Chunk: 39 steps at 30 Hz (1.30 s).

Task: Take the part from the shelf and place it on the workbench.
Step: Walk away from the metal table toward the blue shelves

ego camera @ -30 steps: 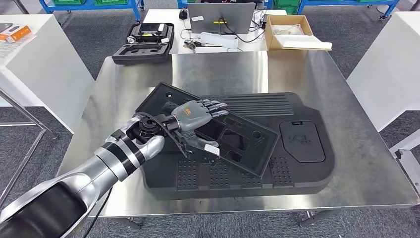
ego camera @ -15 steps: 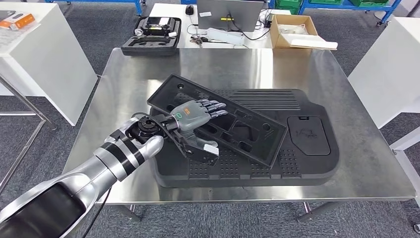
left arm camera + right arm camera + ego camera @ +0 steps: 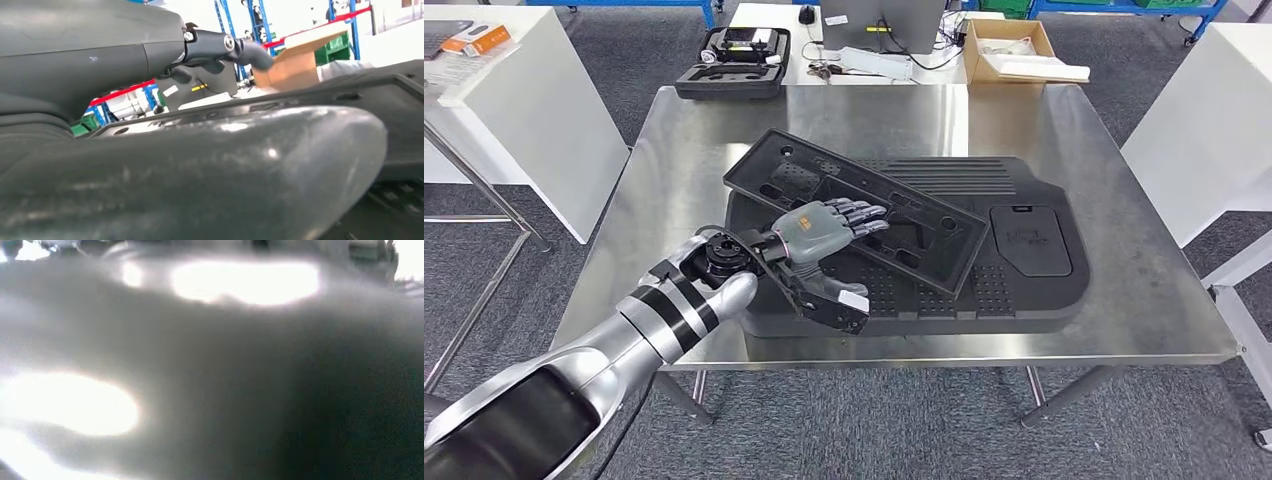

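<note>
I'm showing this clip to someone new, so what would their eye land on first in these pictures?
First, the silver left arm's robot hand in the middle of the head view, fingers spread across a long black tray-like part. That part lies tilted on a much larger black panel, which covers part of the shiny steel workbench. Behind the bench, an open black case and a cardboard box sit on a white table.

matt black plastic part, seemingly brushed-steel workbench

I saw my left hand's thick grey thumb lying against the long black moulded plastic part.
</note>
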Available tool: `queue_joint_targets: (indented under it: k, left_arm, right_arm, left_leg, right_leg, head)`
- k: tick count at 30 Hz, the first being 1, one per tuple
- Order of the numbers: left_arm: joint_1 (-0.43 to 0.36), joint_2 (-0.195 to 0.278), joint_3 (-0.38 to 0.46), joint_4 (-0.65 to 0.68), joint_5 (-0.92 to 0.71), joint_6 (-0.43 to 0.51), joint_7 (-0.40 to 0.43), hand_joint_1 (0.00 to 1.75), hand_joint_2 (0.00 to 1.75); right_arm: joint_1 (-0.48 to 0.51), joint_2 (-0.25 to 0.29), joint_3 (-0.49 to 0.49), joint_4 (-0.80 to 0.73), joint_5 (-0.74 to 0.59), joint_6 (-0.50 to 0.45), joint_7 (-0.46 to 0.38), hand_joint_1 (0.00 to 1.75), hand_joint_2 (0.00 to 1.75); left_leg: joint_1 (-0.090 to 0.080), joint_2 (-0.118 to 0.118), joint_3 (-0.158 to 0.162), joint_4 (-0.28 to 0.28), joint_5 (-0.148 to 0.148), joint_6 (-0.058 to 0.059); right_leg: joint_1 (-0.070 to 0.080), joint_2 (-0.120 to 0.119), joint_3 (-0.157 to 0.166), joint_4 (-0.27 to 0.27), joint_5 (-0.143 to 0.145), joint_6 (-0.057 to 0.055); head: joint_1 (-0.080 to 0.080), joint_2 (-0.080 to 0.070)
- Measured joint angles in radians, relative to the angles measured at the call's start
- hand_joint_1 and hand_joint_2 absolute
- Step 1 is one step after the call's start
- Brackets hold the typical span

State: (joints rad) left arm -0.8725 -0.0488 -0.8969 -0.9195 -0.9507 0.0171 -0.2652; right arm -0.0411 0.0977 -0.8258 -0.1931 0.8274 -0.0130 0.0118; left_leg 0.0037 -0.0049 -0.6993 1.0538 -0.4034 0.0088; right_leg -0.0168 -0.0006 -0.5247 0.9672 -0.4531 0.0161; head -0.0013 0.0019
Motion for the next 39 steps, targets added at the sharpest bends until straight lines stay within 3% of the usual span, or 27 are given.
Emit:
queue_joint_targets:
  k: [2, 3, 4, 5, 6, 8, 10, 13, 14, 16, 18, 19, 20, 22, 24, 26, 27, 29, 31, 33, 34, 35, 36, 37, 39]
  left_arm:
    - [0.007, 0.006, 0.006, -0.002, 0.013, 0.005, -0.001, 0.0, 0.0]
    - [0.014, 0.011, 0.012, -0.005, 0.023, 0.01, -0.003, 0.0, 0.0]
    - [0.023, 0.017, 0.019, -0.008, 0.033, 0.015, -0.006, 0.0, 0.0]
    - [0.031, 0.022, 0.027, -0.013, 0.042, 0.019, -0.01, 0.0, 0.0]
    - [0.038, 0.027, 0.034, -0.018, 0.047, 0.02, -0.013, 0.0, 0.0]
    - [0.045, 0.035, 0.048, -0.03, 0.052, 0.022, -0.016, 0.0, 0.0]
    - [0.051, 0.042, 0.062, -0.042, 0.054, 0.026, -0.017, 0.0, 0.0]
    - [0.068, 0.052, 0.082, -0.056, 0.061, 0.037, -0.017, 0.0, 0.0]
    - [0.074, 0.055, 0.089, -0.061, 0.065, 0.041, -0.017, 0.0, 0.0]
    - [0.089, 0.061, 0.105, -0.071, 0.072, 0.048, -0.018, 0.0, 0.0]
    - [0.114, 0.071, 0.124, -0.081, 0.083, 0.057, -0.02, 0.0, 0.0]
    - [0.13, 0.077, 0.134, -0.084, 0.089, 0.064, -0.022, 0.0, 0.0]
    - [0.148, 0.083, 0.145, -0.089, 0.096, 0.072, -0.025, 0.0, 0.0]
    - [0.181, 0.095, 0.169, -0.097, 0.108, 0.089, -0.03, 0.0, 0.0]
    - [0.203, 0.106, 0.194, -0.108, 0.114, 0.101, -0.035, 0.0, 0.0]
    - [0.216, 0.113, 0.209, -0.116, 0.116, 0.106, -0.038, 0.0, 0.0]
    - [0.221, 0.116, 0.214, -0.119, 0.117, 0.107, -0.039, 0.0, 0.0]
    - [0.227, 0.122, 0.22, -0.122, 0.118, 0.107, -0.039, 0.0, 0.0]
    - [0.23, 0.129, 0.226, -0.124, 0.119, 0.107, -0.038, 0.0, 0.0]
    - [0.241, 0.136, 0.234, -0.125, 0.123, 0.109, -0.037, 0.0, 0.0]
    - [0.253, 0.14, 0.241, -0.125, 0.128, 0.112, -0.036, 0.0, 0.0]
    - [0.269, 0.144, 0.251, -0.125, 0.135, 0.119, -0.037, 0.0, 0.0]
    - [0.286, 0.147, 0.263, -0.125, 0.144, 0.131, -0.04, 0.0, 0.0]
    - [0.305, 0.151, 0.276, -0.126, 0.155, 0.145, -0.044, 0.0, 0.0]
    - [0.34, 0.156, 0.309, -0.13, 0.18, 0.174, -0.057, 0.0, 0.0]
  right_arm:
    - [0.0, -0.001, -0.002, 0.0, 0.002, 0.0, 0.0, 0.0, 0.0]
    - [0.001, -0.001, -0.003, 0.0, 0.003, 0.0, -0.001, 0.0, 0.0]
    - [0.001, -0.001, -0.005, 0.0, 0.004, 0.0, -0.001, 0.0, 0.0]
    - [0.001, -0.001, -0.006, 0.0, 0.006, 0.001, -0.001, 0.0, 0.0]
    - [0.002, 0.0, -0.006, 0.0, 0.006, 0.001, -0.001, 0.0, 0.0]
    - [0.003, -0.001, -0.007, 0.0, 0.008, 0.002, -0.001, 0.0, 0.0]
    - [0.005, -0.002, -0.008, -0.001, 0.01, 0.002, -0.001, 0.0, 0.0]
    - [0.007, -0.002, -0.01, -0.001, 0.011, 0.001, -0.002, 0.0, 0.0]
    - [0.008, -0.002, -0.012, -0.001, 0.011, 0.001, -0.002, 0.0, 0.0]
    - [0.009, -0.002, -0.015, -0.001, 0.013, 0.001, -0.002, 0.0, 0.0]
    - [0.009, -0.001, -0.016, -0.001, 0.015, 0.001, -0.002, 0.0, 0.0]
    - [0.009, 0.0, -0.016, -0.001, 0.016, 0.001, -0.002, 0.0, 0.0]
    - [0.009, 0.001, -0.017, -0.001, 0.018, 0.001, -0.002, 0.0, 0.0]
    - [0.009, 0.002, -0.019, -0.001, 0.018, 0.0, -0.002, 0.0, 0.0]
    - [0.007, 0.0, -0.022, -0.003, 0.019, -0.002, -0.002, 0.0, 0.0]
    - [0.006, -0.001, -0.023, -0.005, 0.019, -0.002, -0.002, 0.0, 0.0]
    - [0.005, -0.001, -0.023, -0.005, 0.019, -0.003, -0.002, 0.0, 0.0]
    - [0.005, 0.001, -0.024, -0.005, 0.019, -0.003, -0.002, 0.0, 0.0]
    - [0.006, 0.001, -0.024, -0.005, 0.019, -0.003, -0.002, 0.0, 0.0]
    - [0.008, 0.001, -0.024, -0.005, 0.02, -0.003, -0.002, 0.0, 0.0]
    - [0.009, 0.001, -0.024, -0.005, 0.022, -0.003, -0.002, 0.0, 0.0]
    - [0.01, 0.002, -0.024, -0.005, 0.023, -0.003, -0.002, 0.0, 0.0]
    - [0.011, 0.003, -0.025, -0.005, 0.024, -0.003, -0.001, 0.0, 0.0]
    - [0.013, 0.004, -0.026, -0.005, 0.025, -0.003, -0.001, 0.0, 0.0]
    - [0.016, 0.005, -0.029, -0.006, 0.026, -0.003, -0.001, 0.0, 0.0]
  left_leg:
    - [0.006, 0.0, -0.033, 0.117, -0.099, -0.01]
    - [0.009, 0.0, -0.046, 0.181, -0.132, -0.016]
    - [0.012, 0.001, -0.049, 0.226, -0.146, -0.022]
    - [0.016, 0.001, -0.036, 0.237, -0.14, -0.027]
    - [0.02, 0.001, -0.003, 0.209, -0.121, -0.031]
    - [0.026, 0.0, 0.093, 0.082, -0.093, -0.038]
    - [0.024, -0.006, 0.143, 0.001, -0.09, -0.03]
    - [0.016, -0.01, 0.128, -0.008, -0.08, -0.002]
    - [0.015, -0.009, 0.12, -0.01, -0.071, 0.01]
    - [0.015, -0.006, 0.1, -0.013, -0.051, 0.03]
    - [0.012, -0.005, 0.073, -0.013, -0.031, 0.037]
    - [0.01, -0.004, 0.059, -0.012, -0.021, 0.038]
    - [0.007, -0.002, 0.046, -0.012, -0.011, 0.038]
    - [0.005, -0.001, 0.022, -0.012, 0.009, 0.035]
    - [0.004, -0.001, 0.005, -0.012, 0.029, 0.027]
    - [0.005, 0.0, 0.0, -0.016, 0.047, 0.015]
    - [0.006, 0.001, 0.001, -0.021, 0.057, 0.008]
    - [0.01, 0.002, -0.004, -0.024, 0.059, -0.006]
    - [0.011, 0.001, -0.023, 0.026, -0.005, -0.017]
    - [0.013, 0.001, -0.052, 0.149, -0.102, -0.027]
    - [0.015, 0.001, -0.06, 0.207, -0.129, -0.032]
    - [0.017, 0.001, -0.056, 0.241, -0.134, -0.036]
    - [0.02, 0.002, -0.033, 0.236, -0.121, -0.04]
    - [0.024, 0.002, 0.008, 0.195, -0.1, -0.044]
    - [0.028, 0.0, 0.103, 0.071, -0.085, -0.048]
  right_leg:
    - [-0.004, -0.002, -0.018, 0.0, 0.019, -0.01]
    - [-0.004, -0.003, -0.028, 0.001, 0.027, -0.009]
    - [-0.005, -0.003, -0.039, 0.002, 0.035, -0.007]
    - [-0.007, -0.003, -0.049, 0.005, 0.042, -0.003]
    - [-0.009, -0.003, -0.059, 0.009, 0.047, 0.001]
    - [-0.013, -0.003, -0.08, 0.023, 0.054, 0.011]
    - [-0.012, -0.002, -0.095, 0.035, 0.062, 0.023]
    - [-0.011, -0.001, -0.108, 0.036, 0.076, 0.049]
    - [-0.013, -0.001, -0.118, 0.044, 0.067, 0.052]
    - [-0.015, -0.001, -0.155, 0.121, 0.006, 0.045]
    - [-0.013, 0.0, -0.2, 0.258, -0.071, 0.038]
    - [-0.013, 0.0, -0.211, 0.31, -0.091, 0.04]
    - [-0.012, 0.0, -0.206, 0.332, -0.093, 0.045]
    - [-0.008, 0.0, -0.135, 0.263, -0.062, 0.053]
    - [0.004, -0.002, -0.025, 0.119, -0.053, 0.042]
    - [0.015, -0.005, 0.025, 0.037, -0.061, 0.027]
    - [0.019, -0.006, 0.025, 0.029, -0.057, 0.022]
    - [0.011, -0.006, 0.015, 0.019, -0.036, 0.009]
    - [0.0, -0.009, 0.005, 0.01, -0.01, -0.006]
    - [0.0, -0.01, -0.017, 0.011, 0.011, -0.013]
    - [0.0, -0.01, -0.029, 0.012, 0.02, -0.012]
    - [-0.001, -0.009, -0.041, 0.013, 0.029, -0.01]
    - [-0.003, -0.009, -0.052, 0.016, 0.036, -0.006]
    - [-0.006, -0.008, -0.063, 0.02, 0.041, -0.001]
    - [-0.007, -0.008, -0.083, 0.035, 0.049, 0.01]
  head:
    - [-0.004, 0.0]
    - [-0.005, 0.0]
    - [-0.005, 0.0]
    - [-0.005, 0.0]
    - [-0.005, 0.0]
    - [-0.007, 0.0]
    - [-0.007, 0.0]
    - [-0.004, 0.0]
    - [-0.003, 0.0]
    - [0.002, 0.0]
    - [0.006, 0.0]
    - [0.006, 0.0]
    - [0.006, 0.0]
    - [0.006, 0.0]
    - [0.005, 0.0]
    - [0.005, 0.0]
    - [0.006, 0.0]
    - [0.007, 0.0]
    - [0.004, 0.0]
    - [0.001, 0.0]
    - [0.001, 0.0]
    - [0.001, 0.0]
    - [0.001, 0.0]
    - [0.001, 0.0]
    - [-0.001, 0.0]
